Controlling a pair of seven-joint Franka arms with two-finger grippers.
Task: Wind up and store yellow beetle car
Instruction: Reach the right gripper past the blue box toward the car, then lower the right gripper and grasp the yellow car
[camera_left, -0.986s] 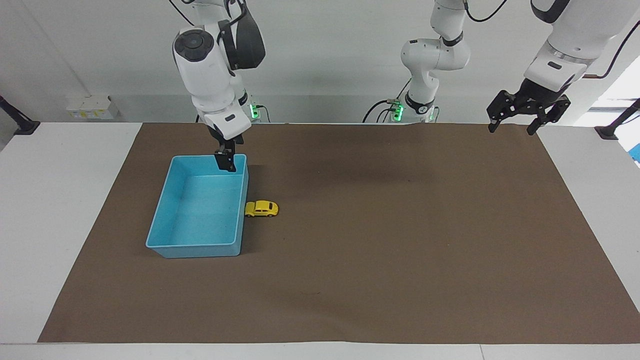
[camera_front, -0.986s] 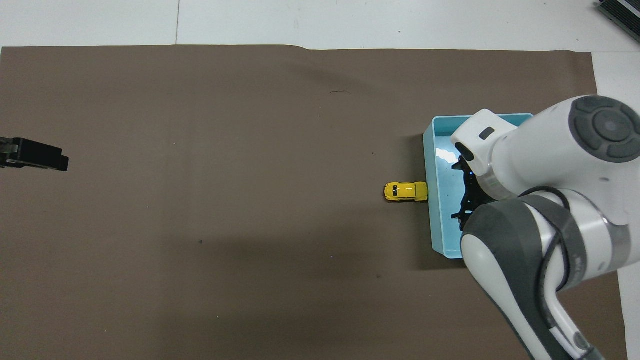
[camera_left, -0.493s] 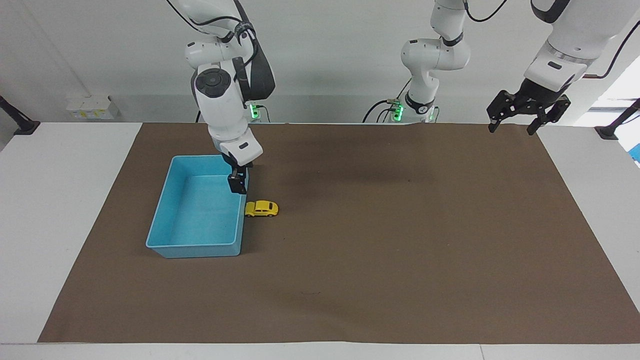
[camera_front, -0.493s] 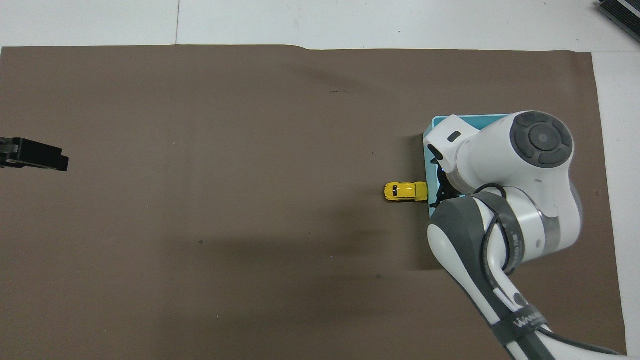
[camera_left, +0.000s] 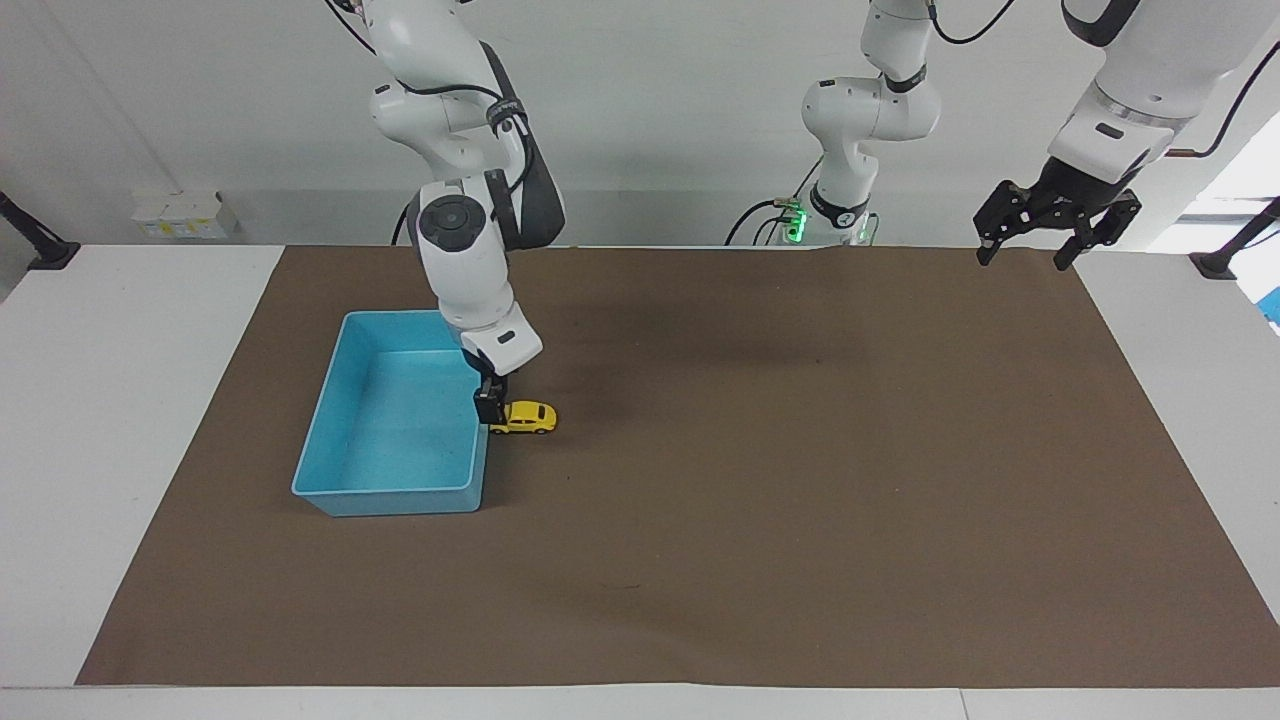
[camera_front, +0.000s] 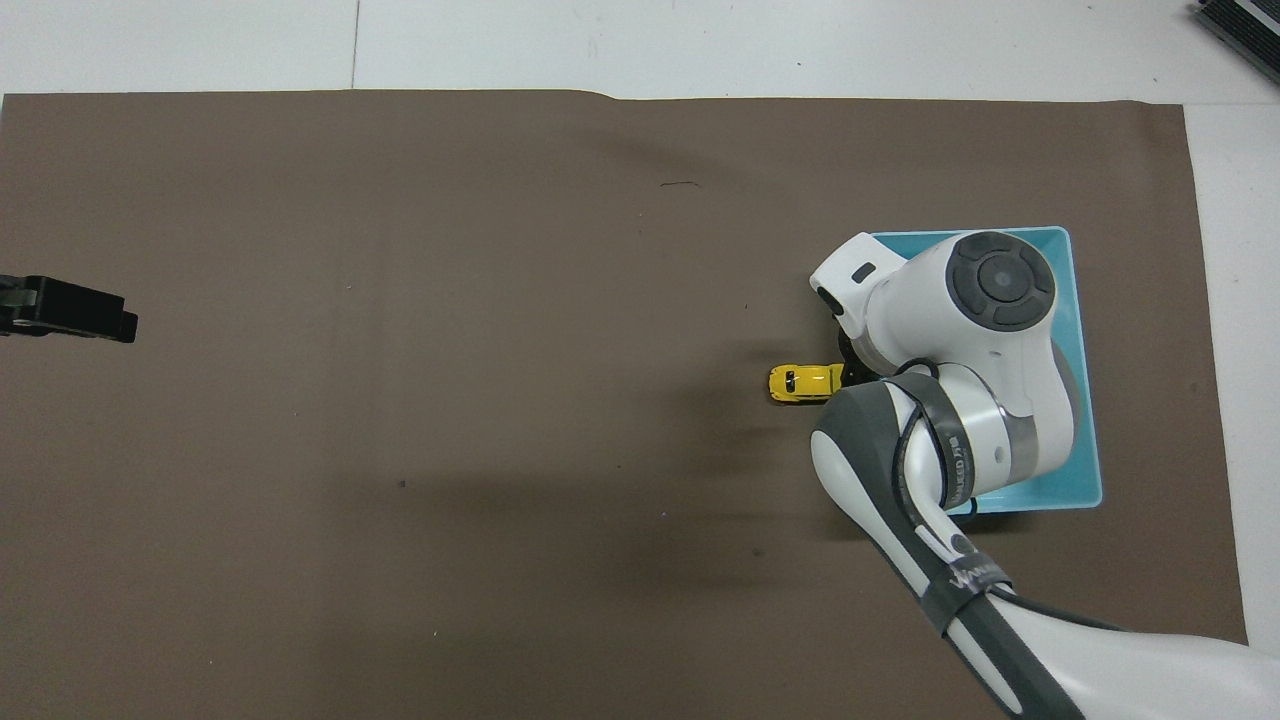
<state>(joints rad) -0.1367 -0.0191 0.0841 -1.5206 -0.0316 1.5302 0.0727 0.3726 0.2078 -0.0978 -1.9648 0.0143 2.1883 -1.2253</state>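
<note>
- Yellow beetle car (camera_left: 524, 417) sits on the brown mat (camera_left: 760, 450), touching or just beside the light blue tray (camera_left: 340, 420) wall, on the side toward the left arm's end of the table; it is not yet in the tray.
- The right gripper (camera_left: 488, 405) is above the car's tray-side end, right by the tray wall. I cannot tell whether its fingers are spread or pressed together, nor whether they touch the car.
- The left gripper (camera_left: 1035, 225) waits, held high over the mat's edge at its own end, fingers spread and holding nothing.
- Risk, as I judge it: with the car tight against the wall, a finger could land on the rim, or nudge the car so that it rolls away on its wheels. A grip on the rounded roof could slip.
- A second ago the right gripper hung higher, over the tray; it has since come across and down towards the car. Car, tray and left gripper are where they were.
</note>
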